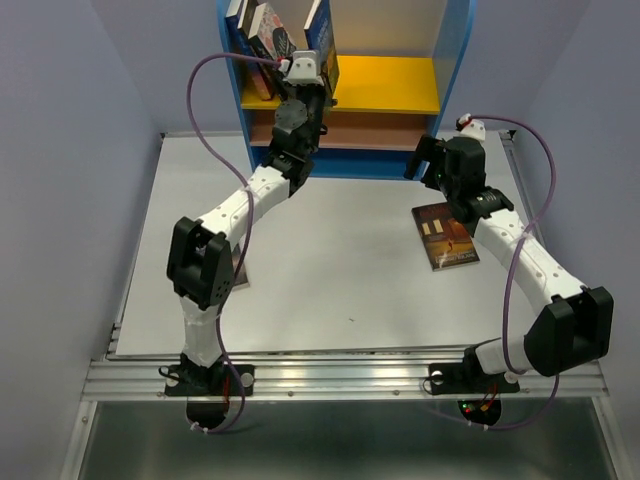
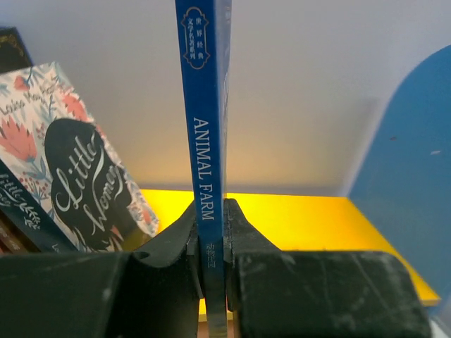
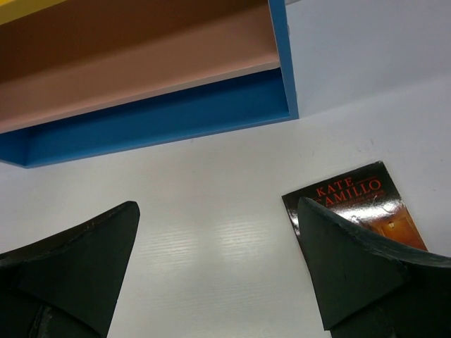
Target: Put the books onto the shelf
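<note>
R gripper (image 3: 217, 208) hangs well above white table (image 1: 340, 260), jaws wide apart, nothing btwn them. Both dark fingers (image 3: 84, 260) show in the wrist view, pointing twd shelf (image 3: 282, 63).

In that view, just beside R finger, flat on table & cover up, is a dark bk (image 3: 349, 197) w/ red "KATE ... CAMILLO" lettering and an orange-brown picture below it. The finger hides part of the cover. In top view this bk lies apart from shelf, near R side of table, w/ R arm crossing over its far corner.

Beyond that is the shelf's blue bottom rail, sitting on the table. Above it is the brown lower board (image 3: 141, 63), then the yellow upper board (image 2: 303, 218).

L gripper (image 2: 211, 220) is up at the upper board, clamped on a blue bk (image 2: 204, 105). One finger presses each side, low on the spine. Bk stands upright, spine twd wrist cam, w/ white "ANIMAL FARM" running down it. Can't tell if its bottom edge touches the yellow board, as gripper body hides it.

L of it, w/ a gap btwn, is the Little Women bk (image 2: 77, 183), floral cover, dark oval, pale script. It is tilted and leans among other bks (image 1: 262, 35) at L end of upper board. Behind them is the pale back wall, and the blue side panel (image 2: 416, 162) is at R.
</note>
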Tool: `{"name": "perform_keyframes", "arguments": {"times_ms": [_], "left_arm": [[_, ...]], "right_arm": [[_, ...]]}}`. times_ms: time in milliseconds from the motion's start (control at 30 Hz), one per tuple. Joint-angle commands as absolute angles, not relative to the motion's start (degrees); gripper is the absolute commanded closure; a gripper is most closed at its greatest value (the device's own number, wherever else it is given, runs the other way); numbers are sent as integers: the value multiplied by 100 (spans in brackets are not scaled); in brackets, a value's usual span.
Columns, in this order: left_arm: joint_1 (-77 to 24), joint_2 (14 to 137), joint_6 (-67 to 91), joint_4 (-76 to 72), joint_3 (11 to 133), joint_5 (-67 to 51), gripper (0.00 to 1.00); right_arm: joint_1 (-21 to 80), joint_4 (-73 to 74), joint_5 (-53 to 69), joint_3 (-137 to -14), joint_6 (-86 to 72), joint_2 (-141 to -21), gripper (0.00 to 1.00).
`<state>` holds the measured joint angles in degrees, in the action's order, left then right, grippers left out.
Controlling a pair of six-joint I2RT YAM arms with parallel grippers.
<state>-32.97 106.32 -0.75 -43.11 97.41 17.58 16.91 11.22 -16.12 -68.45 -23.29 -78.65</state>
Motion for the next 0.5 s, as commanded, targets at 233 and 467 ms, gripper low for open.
{"name": "perform_keyframes", "arguments": {"times_ms": [233, 467], "left_arm": [[-3226, 11864, -1326, -5704, 11521, 2970, 100], [-3006, 12287, -1178, -5520, 11962, 2935, 100]], "right_arm": [[1626, 976, -1652, -6943, -1969, -7892, 0], [1626, 984, -1600, -6952, -1907, -7972, 0]]}}
